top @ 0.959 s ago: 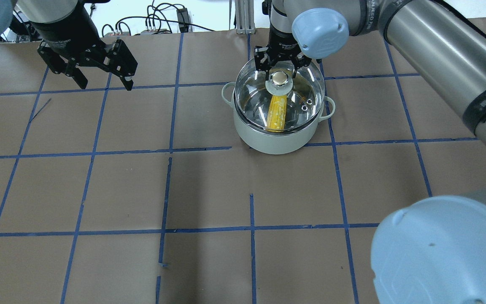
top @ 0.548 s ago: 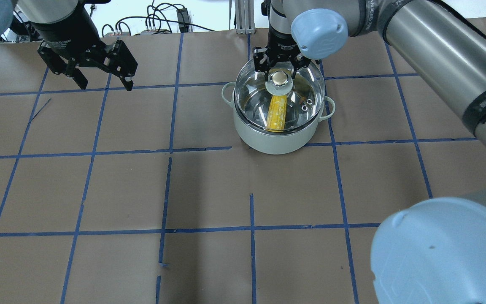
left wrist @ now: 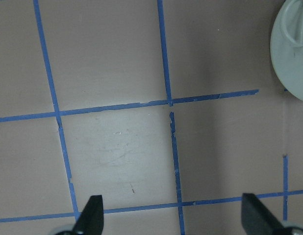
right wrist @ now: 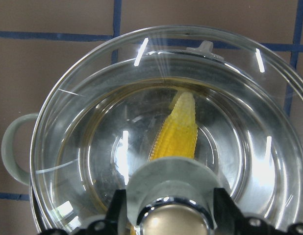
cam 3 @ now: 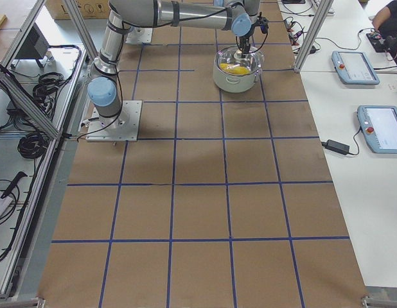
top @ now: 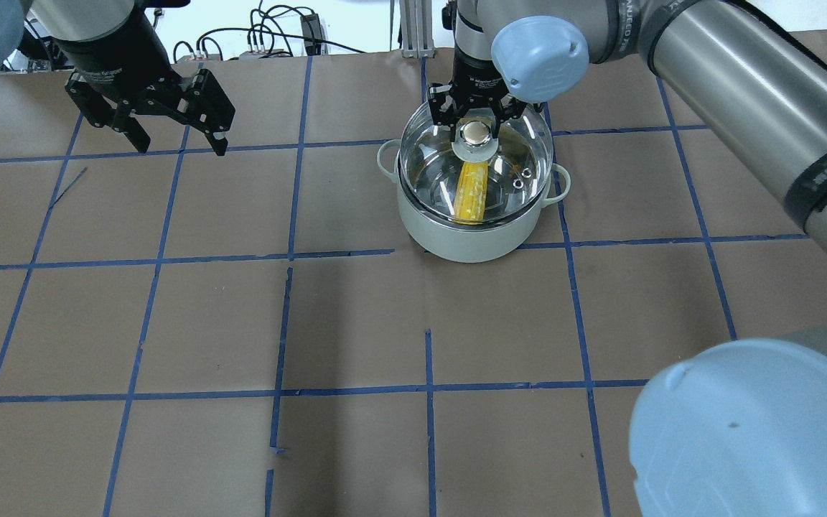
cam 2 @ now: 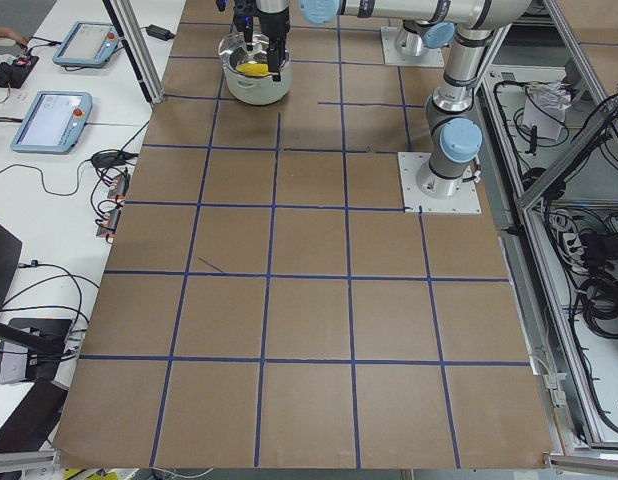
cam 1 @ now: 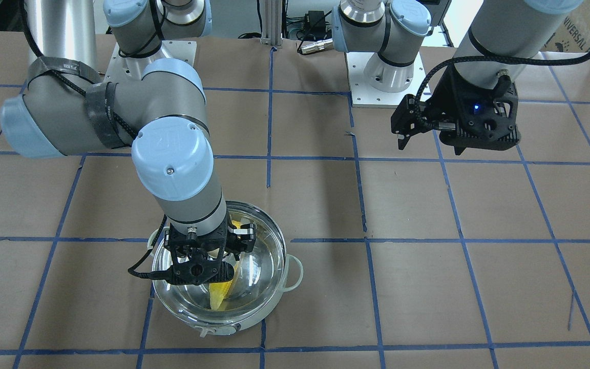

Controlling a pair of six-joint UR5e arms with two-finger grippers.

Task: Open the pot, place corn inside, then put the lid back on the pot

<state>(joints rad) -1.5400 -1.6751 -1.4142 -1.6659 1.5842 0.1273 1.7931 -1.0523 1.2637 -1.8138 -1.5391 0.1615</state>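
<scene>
The right gripper hangs straight down over the pot. Its jaws are apart, one on each side of the small beige knob. In the right wrist view, the fingers flank the metal centre plate under the knob and do not pinch the knob itself. I cannot tell whether they touch the plate's edge.

The clear glass lid sits directly beneath these jaws. It lies flat on the pot's rim and covers the whole opening.

The yellow corn shows through the glass, lying on the shiny steel bottom of the pot. It starts below the gap between the jaws. In the wrist view it runs forward from there, with its pointed tip aimed at the small control tab on the rim. One pale loop handle sticks out to the side of the jaws.

The left gripper hovers above bare brown table, well apart from the pot. Its jaws are spread wide and nothing is between them. In the left wrist view, the two fingertips stand far apart at the bottom edge. Below them are only table paper and blue tape lines. A sliver of the pot's pale wall shows far ahead of the jaws and off to one side.
</scene>
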